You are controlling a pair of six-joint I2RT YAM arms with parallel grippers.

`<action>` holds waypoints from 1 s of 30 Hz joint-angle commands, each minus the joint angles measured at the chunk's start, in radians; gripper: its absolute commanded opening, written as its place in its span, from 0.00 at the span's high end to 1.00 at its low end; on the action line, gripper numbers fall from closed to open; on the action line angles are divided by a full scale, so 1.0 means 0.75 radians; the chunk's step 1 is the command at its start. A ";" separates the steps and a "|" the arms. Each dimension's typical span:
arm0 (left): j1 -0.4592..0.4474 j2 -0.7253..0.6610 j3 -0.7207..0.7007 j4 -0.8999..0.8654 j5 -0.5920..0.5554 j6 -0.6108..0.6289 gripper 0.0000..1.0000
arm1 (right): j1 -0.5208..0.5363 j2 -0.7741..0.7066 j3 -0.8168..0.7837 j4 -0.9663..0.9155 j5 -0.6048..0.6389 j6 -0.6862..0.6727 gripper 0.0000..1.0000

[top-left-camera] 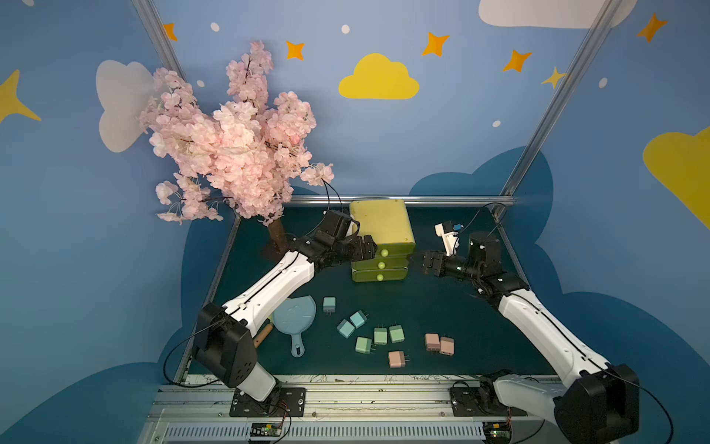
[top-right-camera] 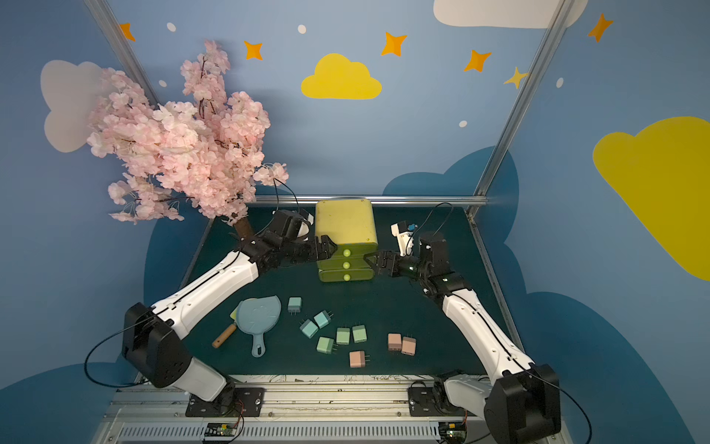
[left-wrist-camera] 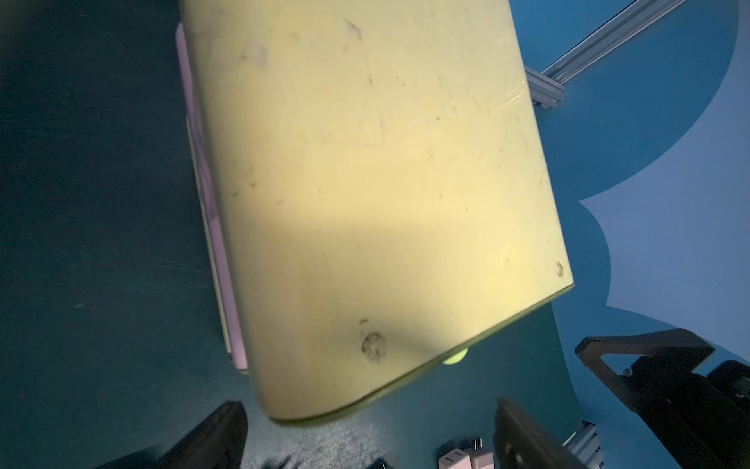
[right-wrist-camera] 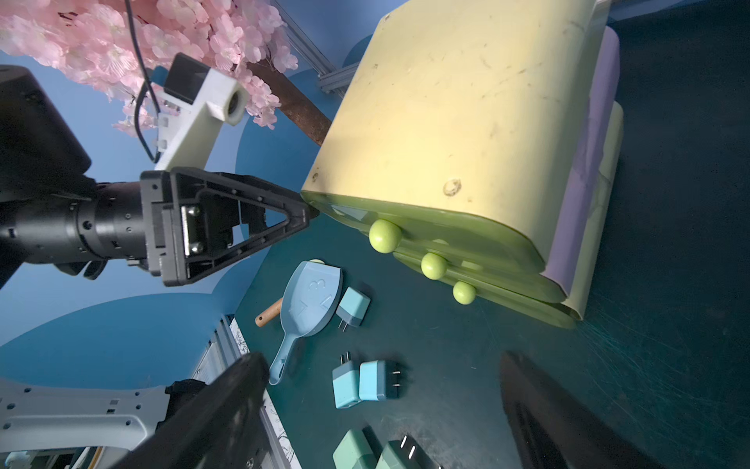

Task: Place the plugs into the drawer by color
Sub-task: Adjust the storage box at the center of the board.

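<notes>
The yellow-green drawer [top-left-camera: 382, 230] [top-right-camera: 345, 226] stands at the back of the mat with all three knobbed fronts [right-wrist-camera: 384, 236] pushed in. My left gripper [top-left-camera: 367, 248] [left-wrist-camera: 367, 422] is open at its front left corner, one fingertip [right-wrist-camera: 306, 211] at the top drawer's edge. At the right side, my right gripper [top-left-camera: 417, 261] [right-wrist-camera: 379, 365] is open and holds nothing. Nearer the front lie the plugs: three blue [top-left-camera: 345, 328], three green [top-left-camera: 380, 335] and three pink [top-left-camera: 432, 341].
A light-blue paddle [top-left-camera: 295, 317] lies left of the plugs, over a wooden-handled tool [top-left-camera: 263, 335]. A pink blossom tree [top-left-camera: 230, 146] with its trunk [top-left-camera: 277, 232] stands at the back left. Metal rails [top-left-camera: 403, 200] edge the mat.
</notes>
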 commanded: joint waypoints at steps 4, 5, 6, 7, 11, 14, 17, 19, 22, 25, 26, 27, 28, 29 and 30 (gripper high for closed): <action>0.004 0.077 0.103 -0.008 0.093 0.037 0.03 | 0.009 0.056 0.014 0.107 -0.024 0.010 0.10; 0.005 0.088 0.110 -0.006 0.101 0.038 0.03 | 0.008 0.064 0.014 0.118 -0.023 0.013 0.10; 0.005 0.098 0.117 -0.002 0.111 0.042 0.03 | 0.008 0.075 0.016 0.126 -0.022 0.012 0.11; 0.004 0.107 0.123 0.000 0.119 0.042 0.03 | 0.007 0.083 0.019 0.126 -0.016 0.013 0.12; 0.001 0.149 0.143 0.022 0.154 0.031 0.03 | -0.010 0.117 0.034 0.128 0.003 0.042 0.15; 0.001 0.188 0.165 0.035 0.194 0.024 0.04 | -0.030 0.147 0.044 0.170 0.000 0.077 0.18; 0.001 0.228 0.199 0.037 0.197 0.025 0.05 | -0.042 0.181 0.049 0.228 0.002 0.112 0.23; 0.001 0.251 0.222 0.044 0.198 0.029 0.05 | -0.044 0.208 0.053 0.262 -0.004 0.131 0.25; 0.001 0.290 0.272 0.051 0.206 0.035 0.05 | -0.044 0.253 0.074 0.291 -0.030 0.135 0.27; 0.001 0.338 0.327 0.050 0.208 0.049 0.05 | -0.043 0.299 0.097 0.321 -0.035 0.154 0.29; 0.001 0.354 0.350 0.052 0.207 0.054 0.05 | -0.042 0.314 0.107 0.337 -0.035 0.160 0.29; 0.002 0.373 0.374 0.048 0.207 0.062 0.05 | -0.042 0.330 0.118 0.351 -0.032 0.166 0.30; 0.004 0.389 0.396 0.046 0.206 0.070 0.05 | -0.042 0.342 0.128 0.358 -0.030 0.170 0.30; 0.007 0.404 0.421 0.041 0.203 0.078 0.05 | -0.043 0.357 0.139 0.368 -0.027 0.173 0.31; 0.010 0.419 0.445 0.037 0.201 0.085 0.05 | -0.044 0.367 0.148 0.376 -0.025 0.176 0.31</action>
